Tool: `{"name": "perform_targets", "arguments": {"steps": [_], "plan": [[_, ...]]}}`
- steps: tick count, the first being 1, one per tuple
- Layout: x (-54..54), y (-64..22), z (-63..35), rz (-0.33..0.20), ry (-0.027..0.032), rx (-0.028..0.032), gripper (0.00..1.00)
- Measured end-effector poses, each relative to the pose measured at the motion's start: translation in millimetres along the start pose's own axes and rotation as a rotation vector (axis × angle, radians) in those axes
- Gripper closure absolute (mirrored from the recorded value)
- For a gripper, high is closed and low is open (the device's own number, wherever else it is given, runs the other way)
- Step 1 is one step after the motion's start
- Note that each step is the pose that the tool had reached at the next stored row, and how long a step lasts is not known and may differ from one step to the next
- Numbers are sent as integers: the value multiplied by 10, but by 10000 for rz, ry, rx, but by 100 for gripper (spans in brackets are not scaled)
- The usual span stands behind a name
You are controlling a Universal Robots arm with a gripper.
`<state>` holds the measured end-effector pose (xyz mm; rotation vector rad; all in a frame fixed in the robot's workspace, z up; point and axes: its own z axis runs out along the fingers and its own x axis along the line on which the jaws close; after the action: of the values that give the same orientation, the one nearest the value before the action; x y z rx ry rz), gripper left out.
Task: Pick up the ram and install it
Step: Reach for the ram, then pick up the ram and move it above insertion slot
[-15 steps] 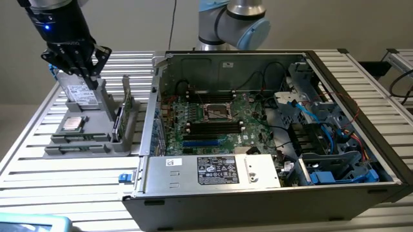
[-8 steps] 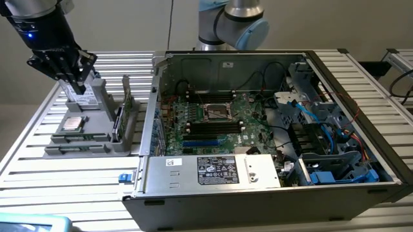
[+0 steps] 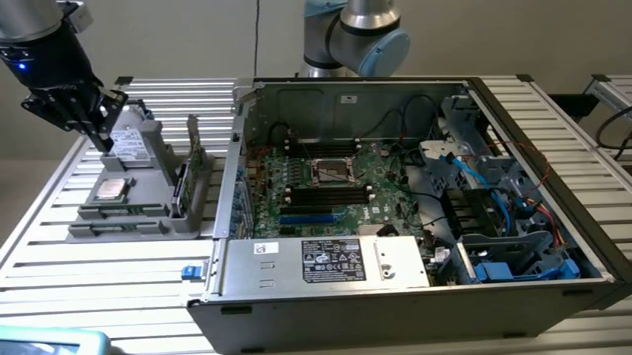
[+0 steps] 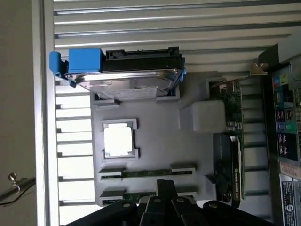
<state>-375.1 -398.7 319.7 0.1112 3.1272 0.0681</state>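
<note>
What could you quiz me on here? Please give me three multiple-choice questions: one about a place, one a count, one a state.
1. Where does the end effector hang?
A) inside the computer case
B) above the grey holder
C) under the table

2. How many ram sticks lie in the grey holder?
A) none
B) two
C) five

3. How does the computer case stand?
A) open on its side
B) closed with a panel
C) wrapped in foil

Answers:
1 B: the exterior view shows it above the holder, beside the case and not in it.
2 B: the wrist view shows two narrow green sticks, each in its own slot of the holder.
3 A: the motherboard and cables lie in plain sight.
</note>
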Motion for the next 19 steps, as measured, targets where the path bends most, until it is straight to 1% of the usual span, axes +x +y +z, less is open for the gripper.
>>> {"name": "perform_targets", "arguments": {"steps": [4, 6, 15, 18, 19], "plan": [[0, 0, 0, -1, 1, 2, 89], [0, 0, 0, -1, 16, 20, 89], [0, 0, 0, -1, 19, 23, 89], [18, -1, 2, -3, 18, 23, 89], [21, -1, 6, -99, 20, 21, 89]]}}
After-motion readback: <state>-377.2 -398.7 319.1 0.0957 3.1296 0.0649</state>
